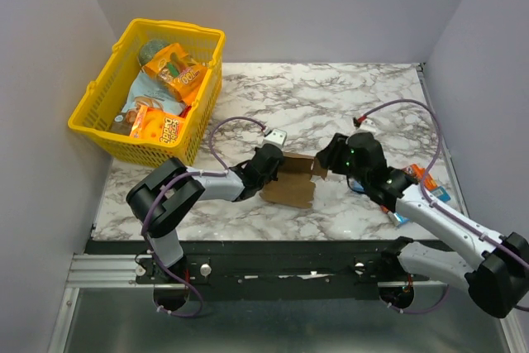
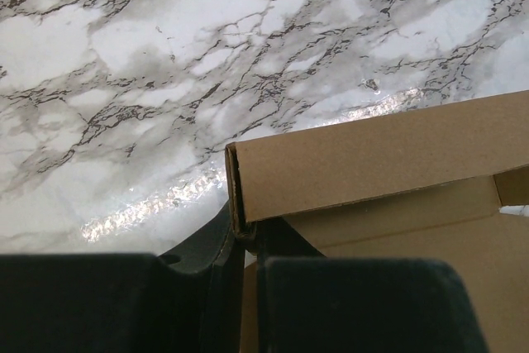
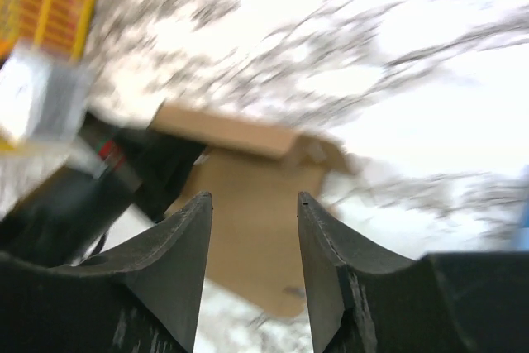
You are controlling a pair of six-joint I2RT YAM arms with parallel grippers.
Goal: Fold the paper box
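Note:
The brown paper box lies near the table's front middle, one flap raised along its far edge. My left gripper is shut on the box's left end; in the left wrist view the fingers pinch the corner of the folded flap. My right gripper is open and empty just right of the box. In the right wrist view the box shows, blurred, beyond and between the spread fingers.
A yellow basket with orange and blue snack packets stands at the back left. A small orange and blue packet lies under the right arm by the table's right edge. Grey walls enclose the marble table.

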